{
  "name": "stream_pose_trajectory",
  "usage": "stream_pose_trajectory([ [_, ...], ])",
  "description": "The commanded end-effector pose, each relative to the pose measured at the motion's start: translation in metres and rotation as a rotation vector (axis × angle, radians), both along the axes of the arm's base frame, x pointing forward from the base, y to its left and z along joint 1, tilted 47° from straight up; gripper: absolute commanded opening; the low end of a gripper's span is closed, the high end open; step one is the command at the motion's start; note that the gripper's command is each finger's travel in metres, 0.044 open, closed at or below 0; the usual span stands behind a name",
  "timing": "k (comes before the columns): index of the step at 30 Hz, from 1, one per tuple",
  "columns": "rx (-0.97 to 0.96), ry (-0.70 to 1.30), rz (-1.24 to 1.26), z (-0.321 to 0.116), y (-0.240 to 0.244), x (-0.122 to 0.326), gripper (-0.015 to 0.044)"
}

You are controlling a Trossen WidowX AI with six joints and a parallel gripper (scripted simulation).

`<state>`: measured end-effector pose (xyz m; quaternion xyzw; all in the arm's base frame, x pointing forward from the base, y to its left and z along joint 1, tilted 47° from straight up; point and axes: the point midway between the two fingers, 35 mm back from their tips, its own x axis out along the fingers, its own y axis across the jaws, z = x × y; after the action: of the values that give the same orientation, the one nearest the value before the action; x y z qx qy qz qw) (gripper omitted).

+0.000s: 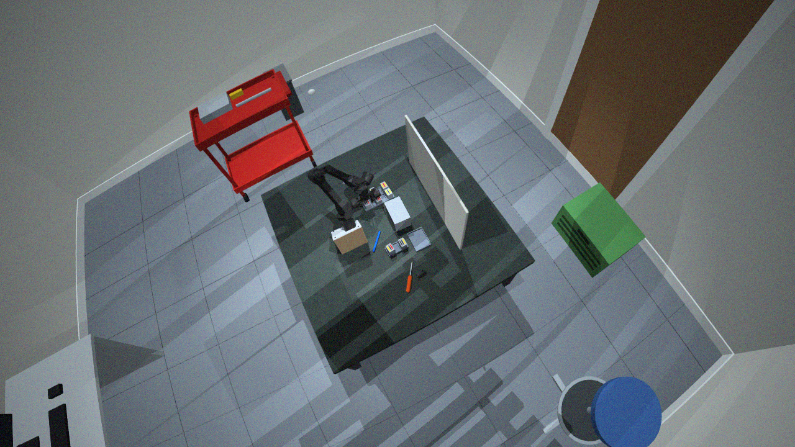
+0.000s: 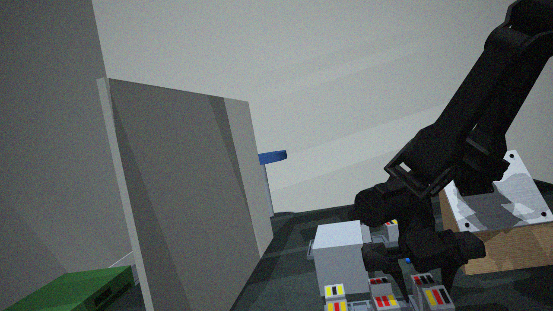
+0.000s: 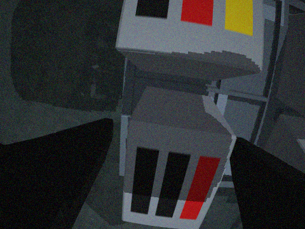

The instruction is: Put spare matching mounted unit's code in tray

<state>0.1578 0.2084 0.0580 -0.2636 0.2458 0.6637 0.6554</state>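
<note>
My gripper (image 2: 427, 296) (image 3: 173, 137) is partly open, low at the rack (image 3: 243, 117). Its fingers stand on either side of the spare with black, black and red bars (image 3: 175, 181) (image 2: 423, 279); the right finger looks very close, and contact cannot be told. A spare with black, red and yellow bars (image 3: 190, 35) (image 2: 438, 296) stands beside it. More spares stand in the rack, one with red, red and yellow bars (image 2: 386, 300). A pale grey box (image 1: 397, 211) (image 2: 340, 262), perhaps the mounted unit, shows no code. The grey tray (image 1: 419, 239) looks empty.
A small rack with two spares (image 1: 402, 243) sits beside the tray. A blue rod (image 1: 376, 241), an orange screwdriver (image 1: 408, 282) and a small black object (image 1: 422, 273) lie on the table. A tall upright panel (image 1: 439, 183) (image 2: 185, 173) stands beyond the grey box.
</note>
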Motion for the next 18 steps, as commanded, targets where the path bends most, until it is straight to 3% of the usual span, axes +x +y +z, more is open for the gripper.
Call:
stream_pose_trajectory([
  [1, -0.007, 0.007, -0.004, -0.0034, 0.0006, -0.0005, 0.0300],
  [12, -0.007, 0.007, -0.004, -0.0034, 0.0006, -0.0005, 0.0300],
  [18, -0.002, 0.005, 0.000, -0.0022, 0.0009, -0.0009, 0.0142],
])
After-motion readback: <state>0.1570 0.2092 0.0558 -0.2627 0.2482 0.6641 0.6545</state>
